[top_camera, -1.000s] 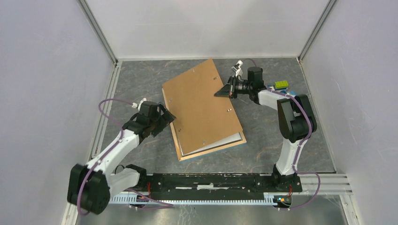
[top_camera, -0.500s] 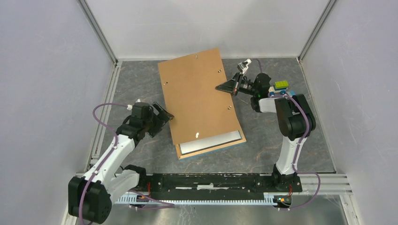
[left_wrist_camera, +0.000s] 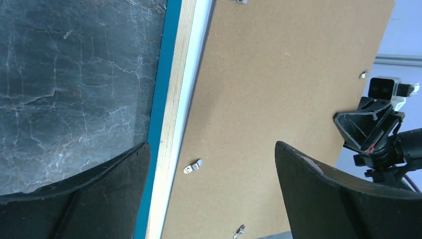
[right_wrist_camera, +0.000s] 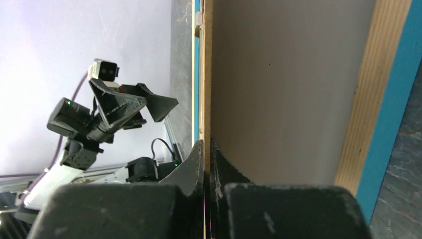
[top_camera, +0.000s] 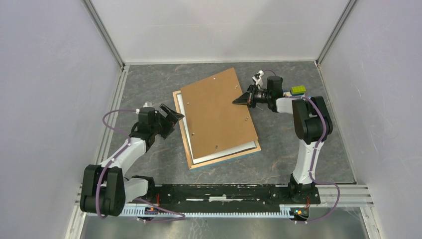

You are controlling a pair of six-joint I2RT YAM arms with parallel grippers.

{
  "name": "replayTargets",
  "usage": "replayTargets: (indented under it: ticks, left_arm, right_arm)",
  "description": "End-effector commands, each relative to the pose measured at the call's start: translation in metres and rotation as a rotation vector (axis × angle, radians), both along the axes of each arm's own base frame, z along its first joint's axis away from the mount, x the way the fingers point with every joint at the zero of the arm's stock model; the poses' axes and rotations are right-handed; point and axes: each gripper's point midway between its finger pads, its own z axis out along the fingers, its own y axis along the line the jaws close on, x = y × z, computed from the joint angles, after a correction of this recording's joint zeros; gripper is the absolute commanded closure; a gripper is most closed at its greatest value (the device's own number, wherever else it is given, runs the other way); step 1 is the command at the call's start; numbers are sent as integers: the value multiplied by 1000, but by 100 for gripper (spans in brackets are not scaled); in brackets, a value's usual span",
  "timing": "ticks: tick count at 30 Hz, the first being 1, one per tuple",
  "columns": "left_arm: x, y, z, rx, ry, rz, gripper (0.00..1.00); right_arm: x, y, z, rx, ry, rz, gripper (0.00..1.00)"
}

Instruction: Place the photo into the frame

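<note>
The frame (top_camera: 191, 167) lies back-up on the table, light wood rim (left_wrist_camera: 174, 99) and blue edge showing. A white sheet (left_wrist_camera: 189, 99), seemingly the photo's plain back, shows as a strip (top_camera: 187, 133) inside the rim; its printed side is hidden. The brown hardboard backing sheet (top_camera: 219, 114) lies skewed over it. My right gripper (top_camera: 238, 101) is shut on the board's right edge (right_wrist_camera: 206, 74), seen edge-on between its jaws (right_wrist_camera: 206, 144). My left gripper (top_camera: 171, 117) stands open beside the frame's left rim, its fingers spanning the rim and board (left_wrist_camera: 211, 144), touching nothing.
A small green-and-yellow block (top_camera: 298, 90) sits at the back right behind the right arm. Aluminium rails (top_camera: 112, 114) run along the table's left side and walls close in on three sides. Small metal turn clips (left_wrist_camera: 192, 167) dot the board.
The board, raised and swung toward the back half a second ago, has come down over the frame again. My left gripper has shifted slightly toward the back, still open.
</note>
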Motion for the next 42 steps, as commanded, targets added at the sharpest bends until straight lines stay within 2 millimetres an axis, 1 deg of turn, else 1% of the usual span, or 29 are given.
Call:
replayTargets:
  ticks: [1,3,4,6,7,11,16,21,23,25,32,35,42]
  left_arm:
    - [26,1,15,30,-85,-19,0]
    - [30,1,7,32,-60,-14,0]
    - [31,0,-1,23,-40,-15,0]
    - [36,-6,-10,-3,-30,-29,0]
    - [37,-8,-17,-13,-15,-34,0]
    - [40,-20,-28,-47,-8,-67,0]
    - [36,-18,-35,-39,-27,-62,0]
    - [28,-17,-46,-22,-33,-73,0]
    - [28,-20,-46,-33,-50,-86,0]
    - [28,-20,-42,-32,-73,-95,0]
    - [25,-18,-39,-27,-124,-93,0]
    - [25,-17,-39,-27,-132,-86,0]
    - [25,-19,-38,-43,-147,-86,0]
  right_arm:
    - [3,-4,-6,-97,-52,78,100]
    - [3,-2,-12,-101,-38,84,100]
    - [3,-2,-16,-108,-31,89,100]
    - [2,-3,-20,-116,-18,96,100]
    - [1,-1,-19,-102,-12,104,100]
    - [-3,8,-9,-39,-1,98,100]
    - [-7,14,-3,-42,5,104,100]
    - [-11,13,3,-47,3,92,100]
    - [-13,13,5,-48,3,90,100]
    - [-14,11,3,-56,9,92,100]
    - [-26,14,-23,-100,59,106,100]
    - [-30,16,-26,-106,66,113,100]
    - [-31,16,-30,-133,67,102,100]
